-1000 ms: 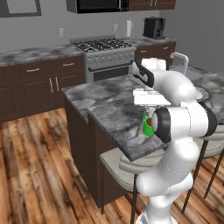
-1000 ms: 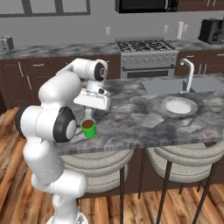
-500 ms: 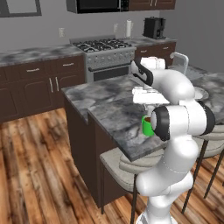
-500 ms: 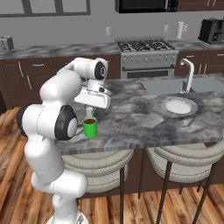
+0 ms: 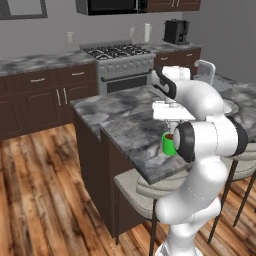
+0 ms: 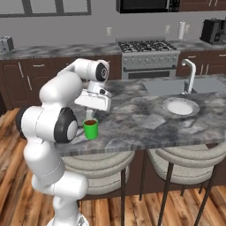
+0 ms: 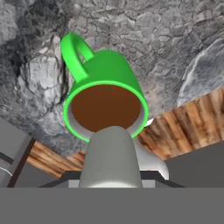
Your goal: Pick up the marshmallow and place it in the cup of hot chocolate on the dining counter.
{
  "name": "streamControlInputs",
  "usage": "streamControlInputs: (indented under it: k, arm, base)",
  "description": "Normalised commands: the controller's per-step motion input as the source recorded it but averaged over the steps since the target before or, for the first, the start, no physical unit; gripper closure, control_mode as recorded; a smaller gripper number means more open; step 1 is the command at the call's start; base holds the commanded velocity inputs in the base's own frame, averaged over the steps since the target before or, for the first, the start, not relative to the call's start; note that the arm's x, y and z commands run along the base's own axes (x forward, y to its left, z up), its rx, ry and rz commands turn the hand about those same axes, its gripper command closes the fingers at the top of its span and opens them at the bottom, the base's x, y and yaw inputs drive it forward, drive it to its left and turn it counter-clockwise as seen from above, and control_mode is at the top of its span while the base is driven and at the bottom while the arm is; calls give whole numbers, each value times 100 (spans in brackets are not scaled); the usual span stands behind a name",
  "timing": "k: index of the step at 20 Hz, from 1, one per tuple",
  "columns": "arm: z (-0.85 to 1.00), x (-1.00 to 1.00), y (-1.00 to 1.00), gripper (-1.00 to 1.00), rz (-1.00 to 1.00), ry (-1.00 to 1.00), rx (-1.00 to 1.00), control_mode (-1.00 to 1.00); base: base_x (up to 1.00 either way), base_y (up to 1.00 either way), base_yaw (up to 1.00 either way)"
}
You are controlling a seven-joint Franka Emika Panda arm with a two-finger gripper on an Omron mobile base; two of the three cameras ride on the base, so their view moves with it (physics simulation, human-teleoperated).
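On the left end of the large grey-and-white marbled stone table (image 6: 145, 121), close to its near edge, stands the small bright green cup of hot chocolate (image 6: 91, 129). The brown drink shows at its rim, and from the hand camera I can see a looped handle on its far side. My claw (image 6: 90, 115) hangs tilted, above and a little behind it, with the white arm folded over from the left but the hand is not square over the cup's mouth.

The claw is closed. In the hand camera a pale, rounded, soft-looking lump (image 7: 111, 153) rises at the bottom, just in front of the cup's rim. I take this to be the marshmallow, pinched in the claw, though the fingers themselves are hidden behind it. It has not yet been let go and sits above the drink, not in it. I judge the carry is not yet done: the claw must still shift over the cup's mouth before the release. The lump lines up with the near part of the rim more than with the centre, so a drop from here might clip the edge.

Further right, well apart from the cup, a round pale grey plate (image 6: 180, 106) lies flat on the table, out of the way. Beyond it, a sink with a curved tap (image 6: 190, 70) is set into the far right corner.
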Motion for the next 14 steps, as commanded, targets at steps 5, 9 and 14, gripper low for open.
streamControlInputs:
  k: [5,9,14]
  arm:
    - [0,-10,0,100,-3,1,0,-100]
    - [-5,0,0,100,0,3,0,-100]
    - [-9,0,0,100,0,2,0,-100]
  base:
    - [0,0,0]
    - [0,0,0]
    - [0,0,0]
